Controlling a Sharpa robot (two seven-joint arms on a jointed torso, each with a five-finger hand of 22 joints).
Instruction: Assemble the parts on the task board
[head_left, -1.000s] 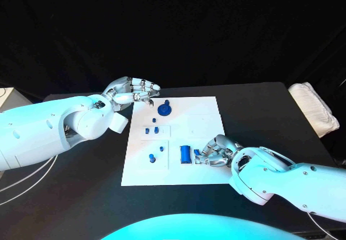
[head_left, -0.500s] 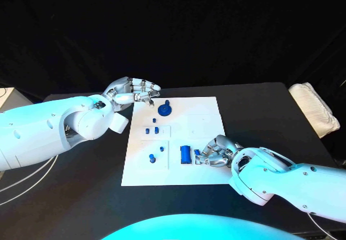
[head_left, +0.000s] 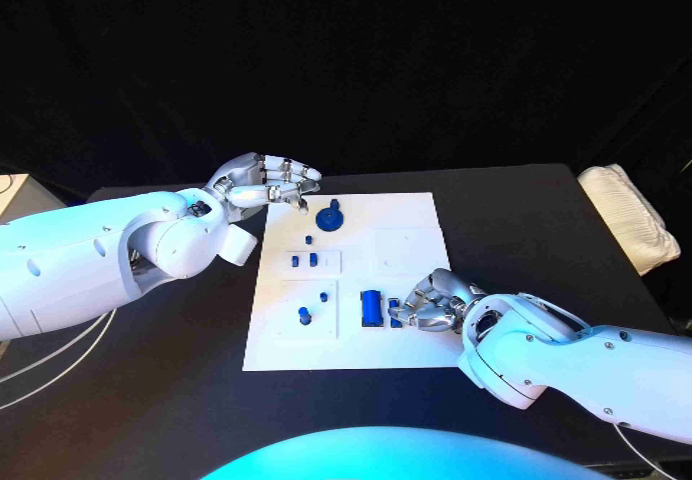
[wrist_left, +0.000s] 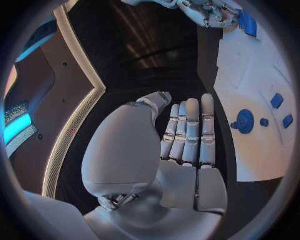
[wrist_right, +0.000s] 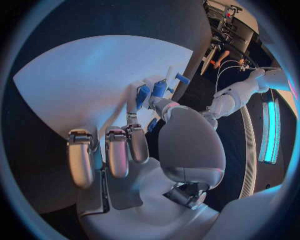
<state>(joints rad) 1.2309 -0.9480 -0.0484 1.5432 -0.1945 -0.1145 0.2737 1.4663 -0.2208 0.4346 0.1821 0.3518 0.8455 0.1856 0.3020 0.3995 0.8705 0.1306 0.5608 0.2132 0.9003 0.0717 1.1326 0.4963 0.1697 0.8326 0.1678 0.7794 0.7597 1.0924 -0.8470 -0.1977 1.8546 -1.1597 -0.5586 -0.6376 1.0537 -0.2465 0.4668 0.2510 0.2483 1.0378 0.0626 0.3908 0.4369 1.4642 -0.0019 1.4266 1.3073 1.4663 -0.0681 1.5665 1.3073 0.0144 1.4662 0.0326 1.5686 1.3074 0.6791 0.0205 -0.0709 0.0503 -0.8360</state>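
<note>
Black table under a black backdrop, with the white task board lying in the middle. Folded white cloth sits near the table's edge at 3 o'clock, well apart from the board.

Left hand hangs at the board's 11 o'clock corner, fingers curled in. Head view does not settle whether it grips anything; the left wrist view shows the left hand with fingers straight, side by side and bare, nothing in them, over dark table just beside the board's edge.

Right hand hangs over the board at about 4 o'clock, fingers bent down next to the blue block. A small blue piece shows between the block and the fingers. Right wrist view adds what the head view hides: the right hand has fingertips above blue parts on the white board; whether it pinches one, cannot tell.

Round blue part lies near 12 o'clock on the board, just beside the left hand; the left wrist view shows it as a disc. Small blue pegs sit mid-board, with another peg toward 7 o'clock.
</note>
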